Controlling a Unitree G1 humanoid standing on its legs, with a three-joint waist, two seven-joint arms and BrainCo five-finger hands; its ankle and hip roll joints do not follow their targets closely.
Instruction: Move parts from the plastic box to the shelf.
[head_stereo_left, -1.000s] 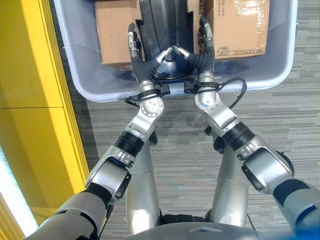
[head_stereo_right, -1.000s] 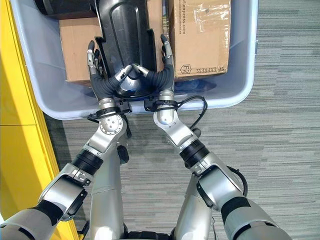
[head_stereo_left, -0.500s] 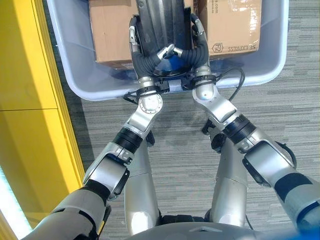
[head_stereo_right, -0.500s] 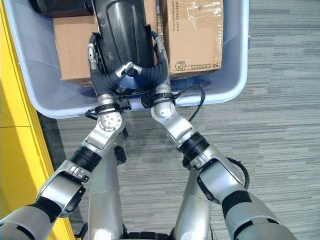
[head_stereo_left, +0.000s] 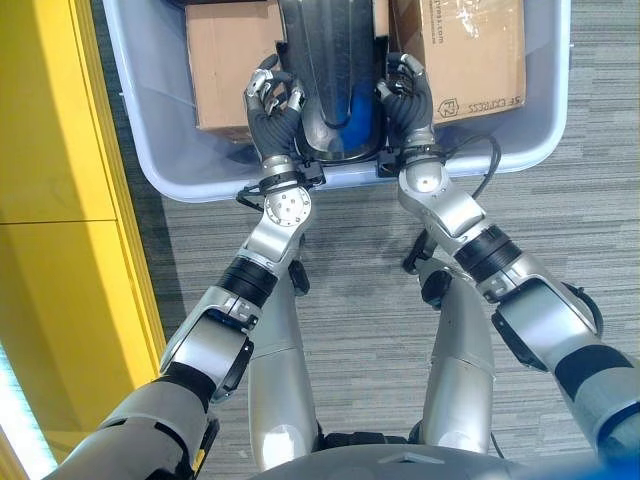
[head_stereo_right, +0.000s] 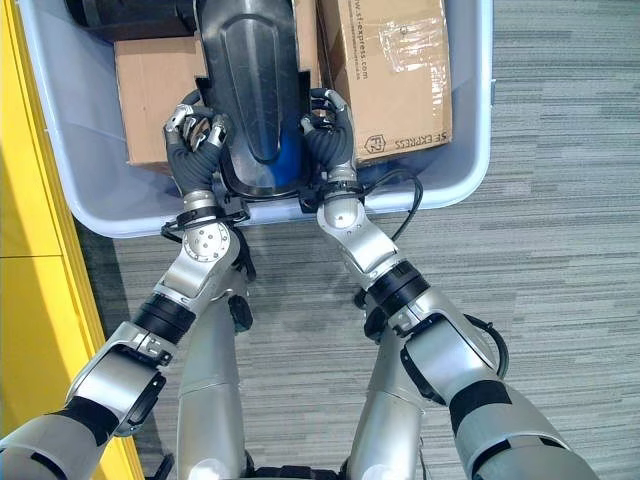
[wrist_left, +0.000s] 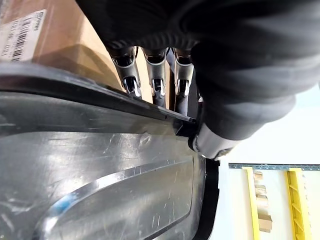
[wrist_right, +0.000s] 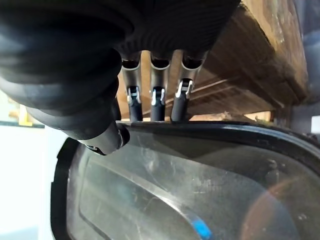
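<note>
We have the black part (head_stereo_right: 250, 95) gripped from both sides, its near end inside the plastic box (head_stereo_right: 470, 150), between two cardboard boxes (head_stereo_right: 395, 70). Our left hand (head_stereo_right: 192, 140) curls its fingers round the part's left edge, and our right hand (head_stereo_right: 328, 135) clamps the right edge.

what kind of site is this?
Likely a warehouse or factory parts area: grey plastic box with cardboard cartons and a black moulded part gripped by both hands, yellow shelf, carpet floor.
</note>
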